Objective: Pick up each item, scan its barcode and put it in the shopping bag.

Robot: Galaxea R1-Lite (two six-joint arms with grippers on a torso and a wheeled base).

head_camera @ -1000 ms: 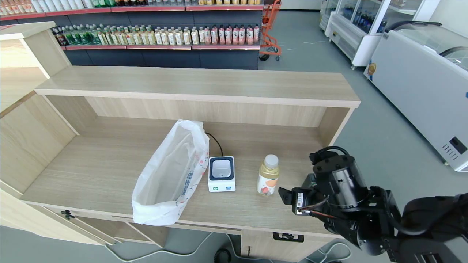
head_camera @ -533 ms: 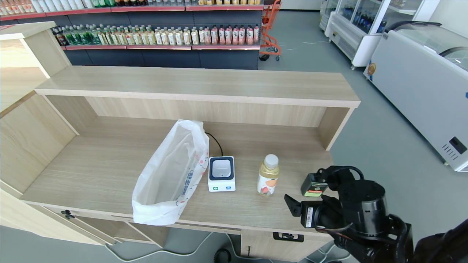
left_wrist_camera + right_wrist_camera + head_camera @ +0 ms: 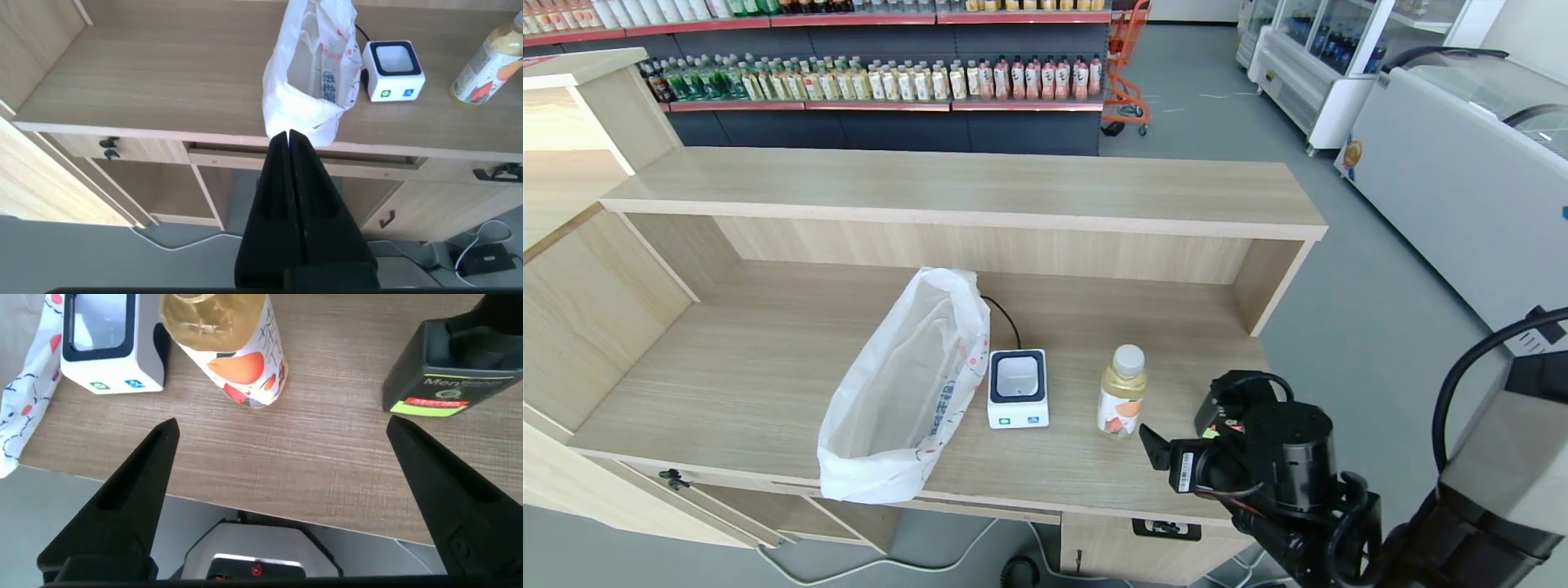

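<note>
My right pincer (image 3: 284,433) hangs spread wide and empty at the lower right of the head view. It is low over the front edge of the counter (image 3: 727,384), with the forearm coming in from the frame's right corner and the wrist turned so the fingers point toward the centre. The tea bottle (image 3: 1123,392) stands upright just right of centre, ahead of my open fingers and apart from them. A dark bottle with a green label (image 3: 445,367) stands close by my far finger. The scanner (image 3: 1017,388) sits at centre, and the shopping bag (image 3: 903,392) lies open just beside it on the left. My left pincer (image 3: 290,143) is pressed closed on nothing and points at the bag's near end from in front of the counter.
</note>
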